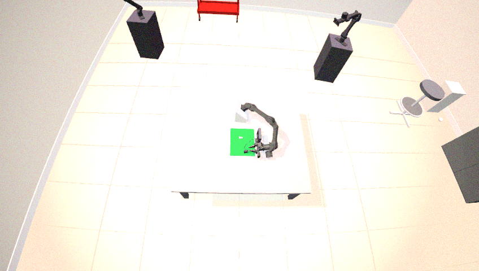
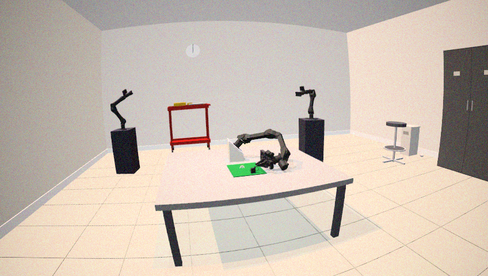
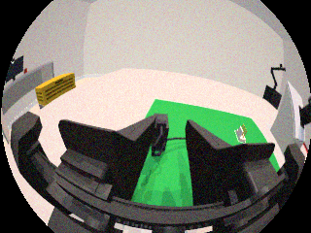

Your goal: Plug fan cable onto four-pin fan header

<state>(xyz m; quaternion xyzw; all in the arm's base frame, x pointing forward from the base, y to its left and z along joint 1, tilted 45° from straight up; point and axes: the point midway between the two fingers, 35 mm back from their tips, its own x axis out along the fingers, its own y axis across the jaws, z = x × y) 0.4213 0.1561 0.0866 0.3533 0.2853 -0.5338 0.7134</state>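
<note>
The flat green board [image 1: 236, 145] [image 2: 237, 171] [image 3: 209, 116] lies on the table. A small white part [image 1: 240, 137] [image 2: 241, 167] [image 3: 240, 134] stands on it; its pins are too small to make out. A dark block [image 1: 245, 151] [image 2: 253, 169] [image 3: 159, 138], seemingly the fan or its plug end, stands at the board's near right part. A thin black cable [image 1: 245, 144] [image 3: 177, 139] curves from it across the board. My gripper [image 1: 249, 149] [image 2: 258, 164] [image 3: 171, 122] is partly open, low at the board's right edge. The dark block shows beyond the fingertips, near the left one in the wrist view, not gripped.
A white wedge-shaped stand [image 1: 239, 118] [image 2: 235, 153] is behind the board, by the arm's base. The arm [image 1: 275, 129] [image 2: 282, 145] arches over the table's right side. The table's front edge [image 2: 255, 199] is nearer the camera. Other arms on black pedestals stand beyond the table.
</note>
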